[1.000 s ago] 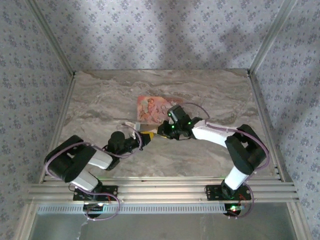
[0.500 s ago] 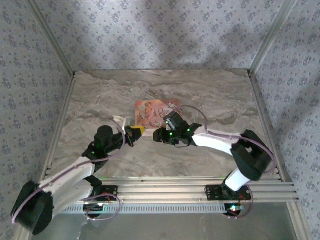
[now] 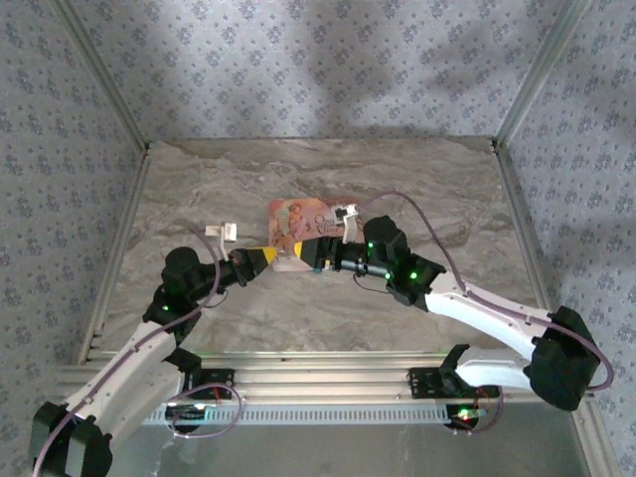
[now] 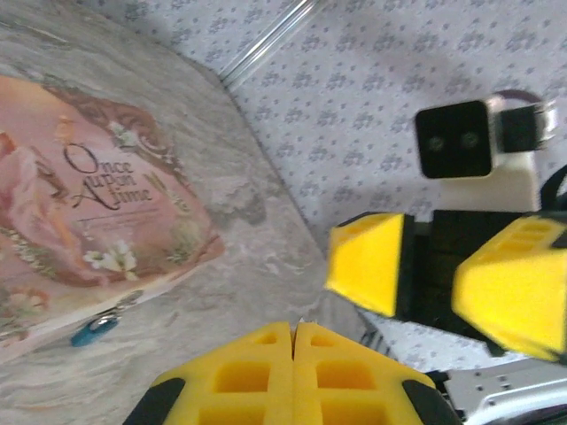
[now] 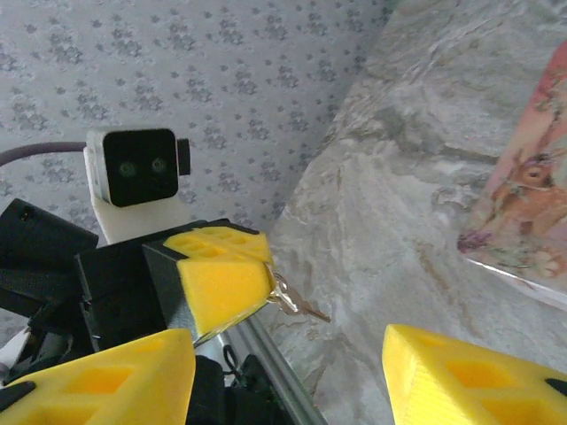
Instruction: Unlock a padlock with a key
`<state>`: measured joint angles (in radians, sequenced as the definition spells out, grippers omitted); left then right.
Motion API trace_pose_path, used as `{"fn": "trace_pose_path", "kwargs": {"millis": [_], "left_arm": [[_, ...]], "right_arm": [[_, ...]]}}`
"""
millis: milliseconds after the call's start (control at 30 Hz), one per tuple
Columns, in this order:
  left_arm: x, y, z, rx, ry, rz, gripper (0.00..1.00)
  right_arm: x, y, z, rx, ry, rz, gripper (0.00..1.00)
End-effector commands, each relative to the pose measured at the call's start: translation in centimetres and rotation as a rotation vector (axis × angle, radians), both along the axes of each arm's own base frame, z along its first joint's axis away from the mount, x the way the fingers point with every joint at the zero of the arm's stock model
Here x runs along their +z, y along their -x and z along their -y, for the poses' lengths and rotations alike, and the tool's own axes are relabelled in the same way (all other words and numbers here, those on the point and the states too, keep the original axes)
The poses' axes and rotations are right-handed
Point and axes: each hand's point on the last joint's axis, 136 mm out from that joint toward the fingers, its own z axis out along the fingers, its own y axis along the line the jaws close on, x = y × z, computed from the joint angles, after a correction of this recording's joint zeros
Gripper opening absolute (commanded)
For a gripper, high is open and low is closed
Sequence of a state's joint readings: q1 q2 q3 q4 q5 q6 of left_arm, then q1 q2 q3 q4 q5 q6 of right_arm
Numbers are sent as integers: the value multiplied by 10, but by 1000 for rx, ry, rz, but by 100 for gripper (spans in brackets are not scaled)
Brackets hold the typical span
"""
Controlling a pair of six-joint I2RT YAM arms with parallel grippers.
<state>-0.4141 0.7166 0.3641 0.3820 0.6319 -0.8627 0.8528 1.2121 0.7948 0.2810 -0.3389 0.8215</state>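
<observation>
The left claw (image 4: pixel 293 331) is pressed together and pinches a small key (image 5: pixel 299 305). In the right wrist view the metal tip of the key comes out from between the yellow pads (image 5: pixel 221 282) of this claw and points to the right of that view. A small white and black camera (image 5: pixel 137 166) sits above these pads.

The right claw (image 5: pixel 283 354) is spread. Its two yellow fingers stand well apart and hold nothing. In the left wrist view this right claw (image 4: pixel 434 274) faces the left one, with an open gap between its fingers.

Seen from above, the two claws come together near the middle of the desk (image 3: pixel 199 189). The left claw (image 3: pixel 258 259) comes from the left and the right claw (image 3: pixel 312 253) from the right. Both are at the near edge of the pink box (image 3: pixel 301 221). They are close to each other, but I cannot tell if they touch.

The padlock (image 4: pixel 92 331) is a tiny blue-teal piece with a small silver part at one end. It lies on the desk just beside the near edge of the pink box (image 4: pixel 80 204), which carries the words "Once Upon A time". The padlock lies apart from both claws.
</observation>
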Motion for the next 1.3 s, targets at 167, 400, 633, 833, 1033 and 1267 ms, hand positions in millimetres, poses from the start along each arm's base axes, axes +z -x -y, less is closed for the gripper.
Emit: {"fn": "trace_pose_path", "kwargs": {"millis": [167, 400, 633, 833, 1033, 1267], "left_arm": [[39, 14, 0, -41, 116, 50, 0], [37, 16, -1, -36, 115, 52, 0], [37, 18, -1, -40, 116, 52, 0], [28, 24, 3, -76, 106, 42, 0], [16, 38, 4, -121, 51, 46, 20], [8, 62, 3, -226, -147, 159, 46]], "right_arm": [[22, 6, -32, 111, -119, 15, 51], [28, 11, -40, 132, -130, 18, 44], [33, 14, -44, 147, -134, 23, 28], [36, 18, -47, 193, -126, 54, 0], [14, 36, -34, 316, 138, 105, 0], [-12, 57, 12, 486, 514, 135, 0]]}}
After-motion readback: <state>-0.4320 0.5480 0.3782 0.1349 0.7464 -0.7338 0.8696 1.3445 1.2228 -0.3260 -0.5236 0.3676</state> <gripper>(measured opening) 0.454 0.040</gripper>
